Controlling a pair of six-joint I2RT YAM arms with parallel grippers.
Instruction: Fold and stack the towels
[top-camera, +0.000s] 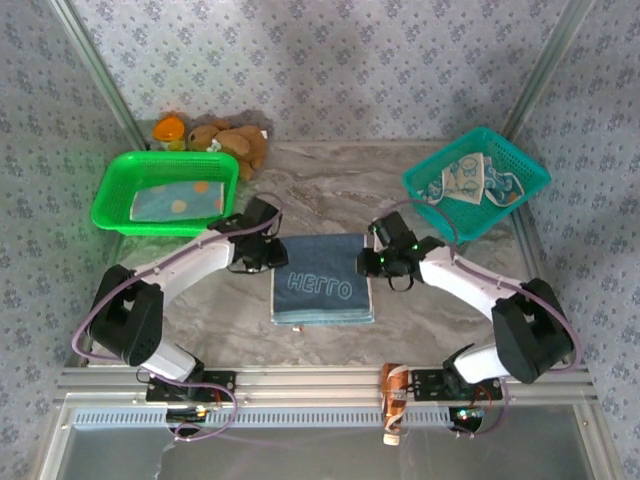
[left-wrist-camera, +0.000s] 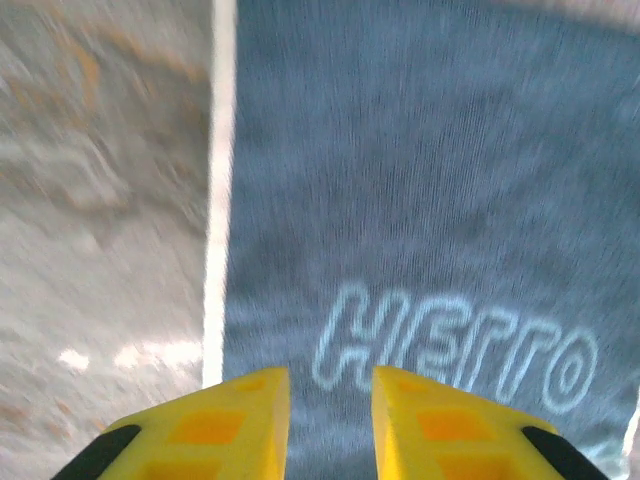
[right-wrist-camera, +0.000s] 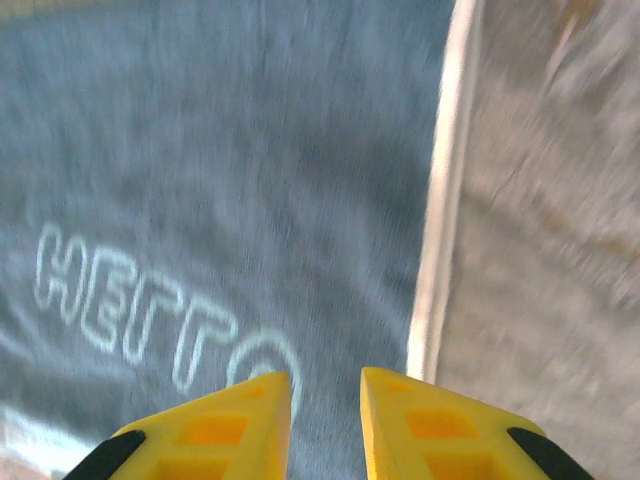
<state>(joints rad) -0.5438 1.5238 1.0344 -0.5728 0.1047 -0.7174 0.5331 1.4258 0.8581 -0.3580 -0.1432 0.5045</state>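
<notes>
A blue-grey towel (top-camera: 322, 280) lies folded flat in the middle of the table, with "HELLO" in pale outline letters on top (left-wrist-camera: 450, 200) (right-wrist-camera: 220, 180). My left gripper (top-camera: 275, 255) (left-wrist-camera: 330, 400) hovers over its upper left corner, yellow jaws a little apart with nothing between them. My right gripper (top-camera: 368, 262) (right-wrist-camera: 325, 400) is over the upper right corner, also open and holding nothing. A polka-dot towel (top-camera: 180, 200) lies in the green basket (top-camera: 110, 205). A pale towel with blue motifs (top-camera: 470, 180) sits crumpled in the teal basket (top-camera: 430, 195).
A brown plush toy (top-camera: 235, 140) and an orange cup-like thing (top-camera: 170, 128) sit behind the green basket at the back left. Patterned walls enclose the table on three sides. A metal rail (top-camera: 320, 380) runs along the near edge.
</notes>
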